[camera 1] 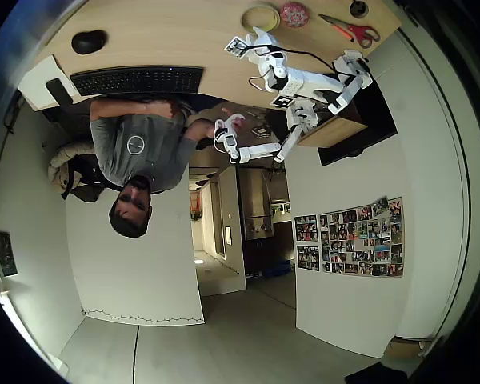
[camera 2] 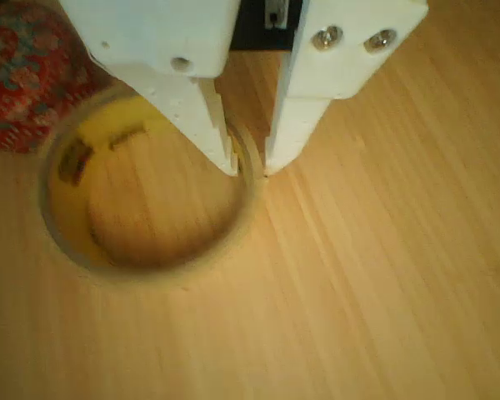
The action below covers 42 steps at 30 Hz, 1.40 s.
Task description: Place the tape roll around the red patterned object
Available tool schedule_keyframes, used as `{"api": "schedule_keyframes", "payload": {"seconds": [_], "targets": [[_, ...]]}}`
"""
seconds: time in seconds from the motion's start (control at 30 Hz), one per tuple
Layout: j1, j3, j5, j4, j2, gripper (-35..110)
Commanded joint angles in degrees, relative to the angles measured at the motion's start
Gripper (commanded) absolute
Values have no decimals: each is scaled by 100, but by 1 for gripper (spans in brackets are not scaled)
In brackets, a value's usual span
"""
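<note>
**Wrist view: fingers straddling the tape roll's rim**

In the wrist view the gripper is reaching down over the tape roll, one finger inside the hole, the other outside, narrowly set around the right wall; whether they are pinching it yet, I cannot tell. The roll is lying flat on the wooden table, just right of the red patterned object. The grasping step seems underway. Next: closing firmly, lifting, shifting left, and lowering the ring over the disc.
</note>
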<state>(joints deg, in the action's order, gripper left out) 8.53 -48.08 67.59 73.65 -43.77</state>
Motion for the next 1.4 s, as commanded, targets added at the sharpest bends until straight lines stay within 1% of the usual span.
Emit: {"api": "schedule_keyframes", "payload": {"seconds": [0.0, 0.13, 0.2, 0.23, 0.27, 0.33, 0.37, 0.47, 0.67, 1.07, 1.17, 1.23, 1.27, 1.37], "targets": [[97, 387, 132, 141, 44, 0], [105, 844, 281, 176, 325, 0], [105, 1582, 396, 483, 659, 0], [105, 2320, 466, 835, 1002, 0], [105, 3428, 571, 1301, 1529, 0], [141, 6354, 773, 2171, 2839, 0], [141, 5739, 747, 2145, 2522, 0], [149, 5695, 879, 2268, 2338, 0], [97, 4113, 905, 2268, 879, 0], [-114, -62, 1380, 2276, -4008, 0], [-123, -1213, 1389, 2268, -5168, 0], [18, -1723, 1213, 2224, -5634, 0], [105, -2101, 1134, 2048, -5889, 0], [343, -3489, 1090, 1011, -6662, 0]]}}
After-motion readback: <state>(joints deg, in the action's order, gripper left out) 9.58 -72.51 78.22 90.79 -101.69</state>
